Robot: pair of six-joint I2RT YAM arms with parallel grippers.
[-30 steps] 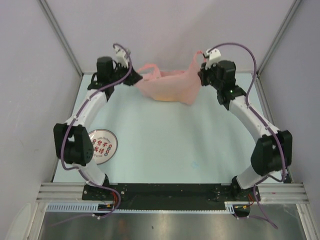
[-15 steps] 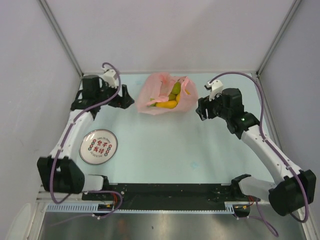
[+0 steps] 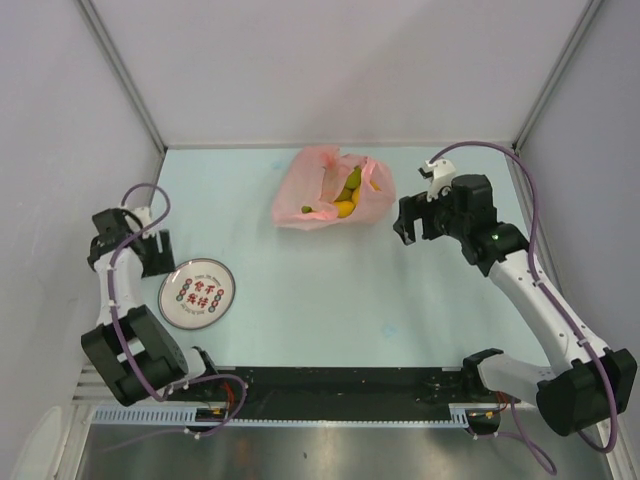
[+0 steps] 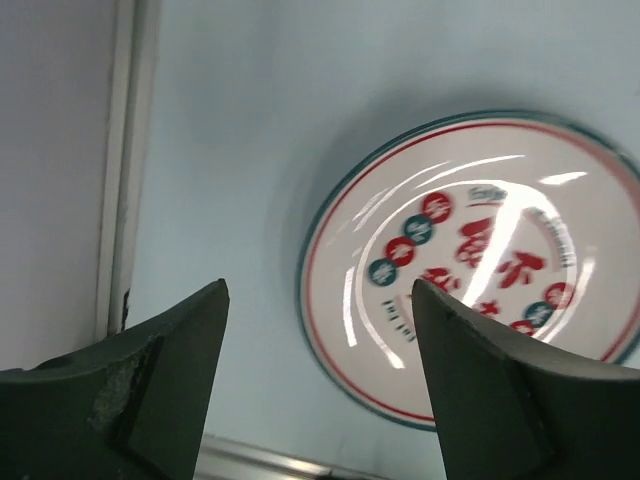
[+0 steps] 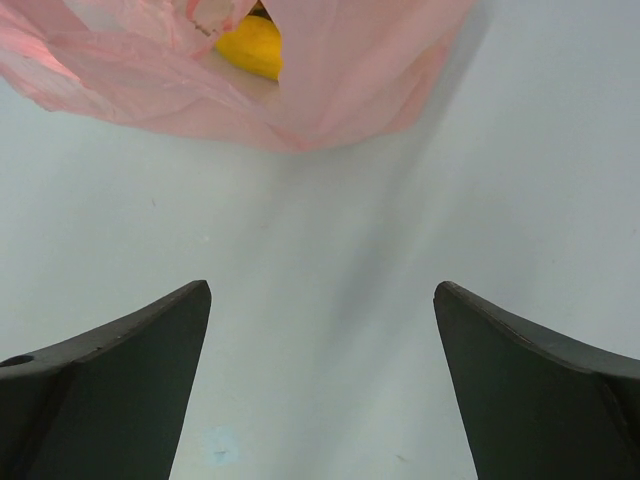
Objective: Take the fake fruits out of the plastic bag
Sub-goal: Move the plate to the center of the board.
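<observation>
The plastic bag lies slumped toward 12 o'clock on the pale worktop, its mouth gaping so that the fake fruits, yellow and green ones at least, show inside. None has yet left the bag. The right claw hangs just beside the bag at its 3 o'clock, jaws spread wide and holding nothing. Its wrist view looks past both fingers to the pink film and a yellow fruit at 11 o'clock. The left claw, likewise agape and empty, sits well apart at 9 o'clock on the worktop. It hovers by the left edge of the red-rimmed plate.

The step in hand looks to be the first pick. It would go best if the right claw entered through the open mouth, not through the film. It should close on one fruit alone, since any snagged plastic would likely drag the whole bag along.
</observation>
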